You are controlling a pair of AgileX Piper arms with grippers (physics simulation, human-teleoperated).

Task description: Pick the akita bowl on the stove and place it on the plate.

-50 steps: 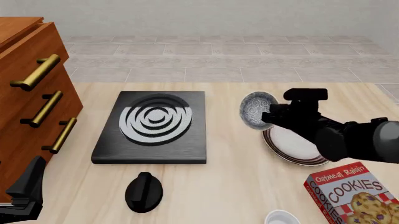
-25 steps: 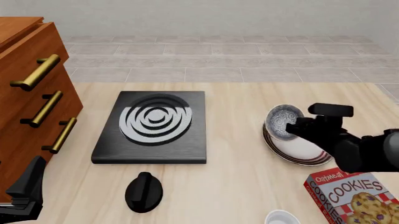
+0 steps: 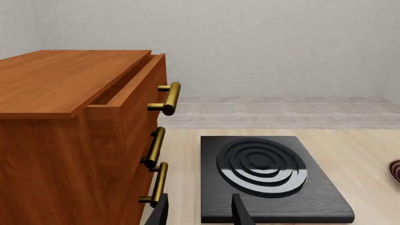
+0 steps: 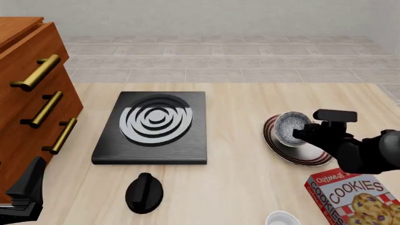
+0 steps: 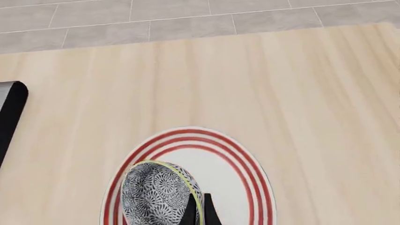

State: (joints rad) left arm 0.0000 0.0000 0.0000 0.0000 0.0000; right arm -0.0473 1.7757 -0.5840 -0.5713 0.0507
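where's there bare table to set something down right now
Bare wood lies between the stove and the plate, and along the far edge behind both. The near right is crowded: cookie box, white bowl, and the right gripper holding the speckled bowl over the plate.

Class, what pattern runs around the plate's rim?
Red concentric stripes on the white plate, clearest in the right wrist view.
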